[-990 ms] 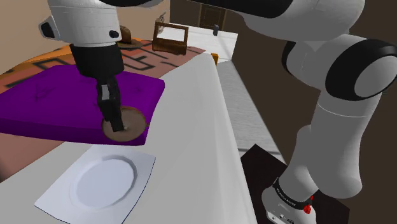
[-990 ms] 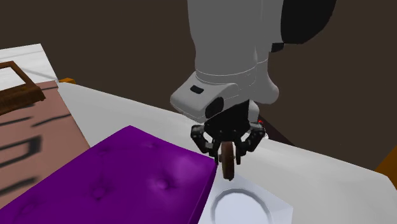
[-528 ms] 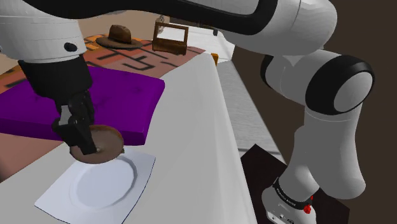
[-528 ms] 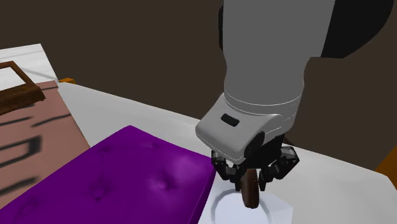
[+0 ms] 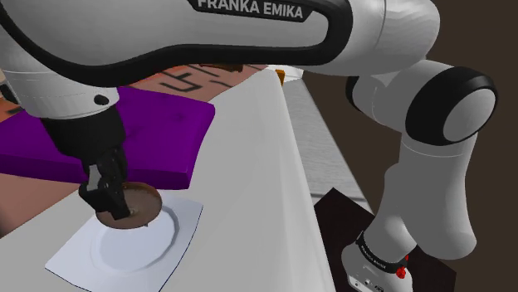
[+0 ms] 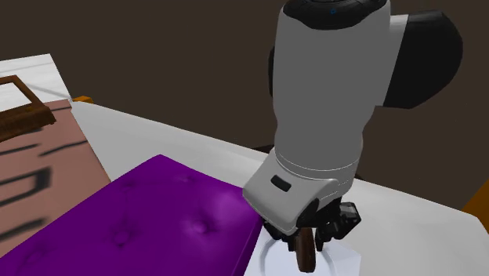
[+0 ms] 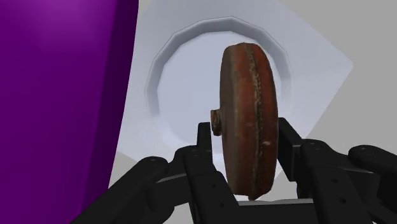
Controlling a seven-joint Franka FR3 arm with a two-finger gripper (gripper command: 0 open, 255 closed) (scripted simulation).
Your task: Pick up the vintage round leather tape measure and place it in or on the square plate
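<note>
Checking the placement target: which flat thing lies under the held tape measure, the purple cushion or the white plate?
The white square plate with the round recess; the claw holds the brown tape measure over it, beside the purple cushion.

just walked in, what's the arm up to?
The Franka arm's gripper is shut on a round brown tape measure, holding it on edge between its fingers. It is over the white square plate, which lies on the white surface right beside a purple cushion. The tape measure is not yet released, and whether it touches the plate cannot be told.
</note>
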